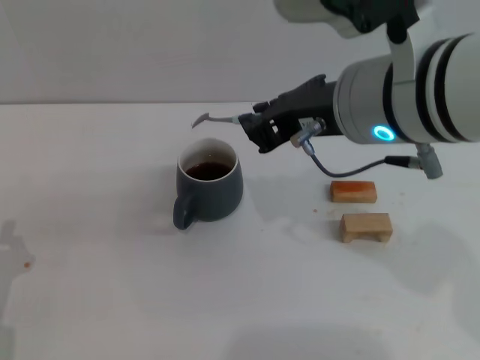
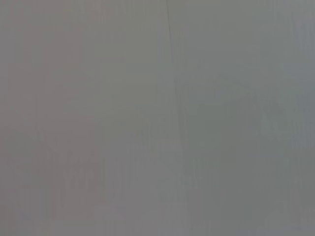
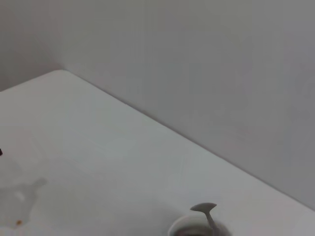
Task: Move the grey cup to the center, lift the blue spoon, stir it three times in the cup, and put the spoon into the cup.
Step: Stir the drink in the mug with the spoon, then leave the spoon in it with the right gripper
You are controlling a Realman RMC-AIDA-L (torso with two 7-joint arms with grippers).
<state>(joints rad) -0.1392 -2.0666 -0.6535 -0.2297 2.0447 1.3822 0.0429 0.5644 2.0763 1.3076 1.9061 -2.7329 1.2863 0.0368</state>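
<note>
- Two small wooden blocks (image 1: 358, 208) lie on the white table (image 1: 112, 285), well apart to the right of the grey cup (image 1: 209, 187); one orange-tinted, one pale.
- Cup: squat, slate-grey glaze, white inside, dark liquid, loop handle toward the camera.
- Right gripper (image 1: 251, 124) just behind and above the cup's rim, pinching the blue spoon (image 1: 212, 117); metal bowl sticks out sideways.
- Left gripper unseen.

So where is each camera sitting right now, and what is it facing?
Head: above, looking down at the table, grey cup, two wooden blocks; right gripper holds the blue spoon.
Left wrist: only a blank grey surface; no arm visible.
Right wrist: above the cup; no fingers.
Shared: spoon, cup.
</note>
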